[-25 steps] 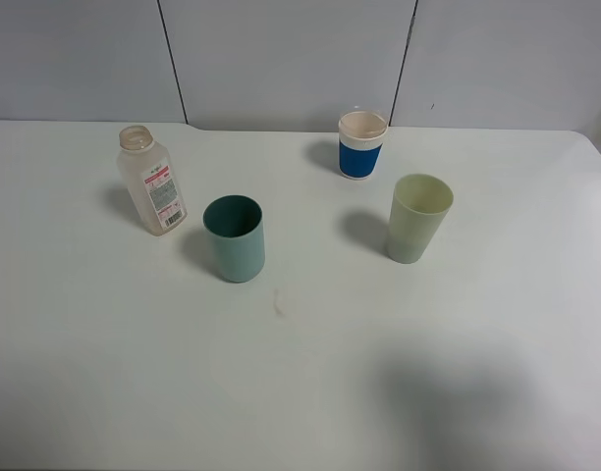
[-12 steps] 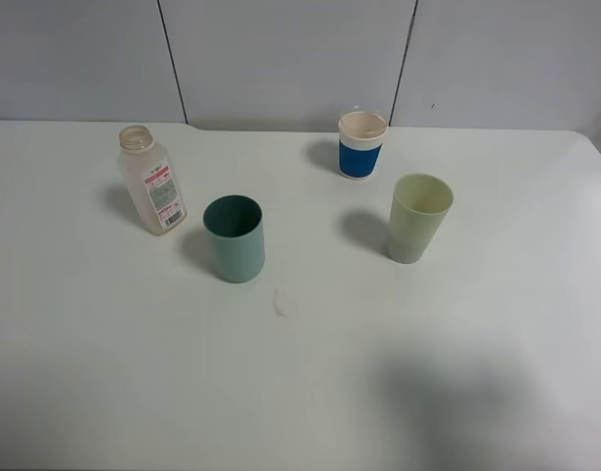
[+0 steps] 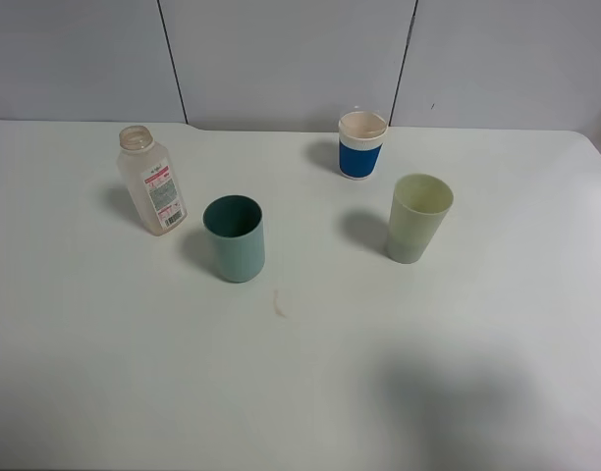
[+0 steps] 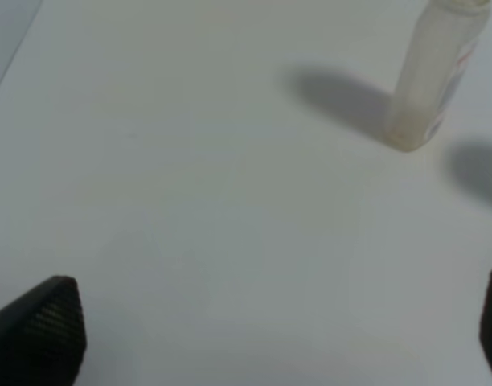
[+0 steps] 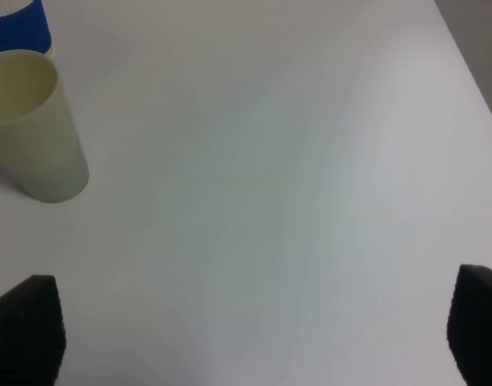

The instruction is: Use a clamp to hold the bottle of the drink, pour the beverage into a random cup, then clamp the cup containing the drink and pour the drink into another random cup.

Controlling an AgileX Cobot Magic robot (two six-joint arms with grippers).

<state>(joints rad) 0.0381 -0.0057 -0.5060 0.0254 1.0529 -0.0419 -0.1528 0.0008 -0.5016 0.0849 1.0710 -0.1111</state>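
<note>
White tabletop [image 3: 310,392] carries an uncapped bottle [image 3: 153,182] at the far left with no liquid visible, a teal cup [image 3: 234,238] just beside it, and a pale yellow-green cup [image 3: 416,217] near a blue-banded cup [image 3: 361,144]. Both visible cup interiors look empty. Left gripper [image 4: 262,322] and right gripper [image 5: 254,330] stand spread wide, holding nothing.

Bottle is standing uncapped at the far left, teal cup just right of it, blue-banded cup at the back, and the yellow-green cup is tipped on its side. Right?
Not quite. The yellow-green cup stands upright, mouth up, as the exterior high view shows. The rest holds: uncapped bottle far left, teal cup just right of it, blue-banded cup at the back.
</note>
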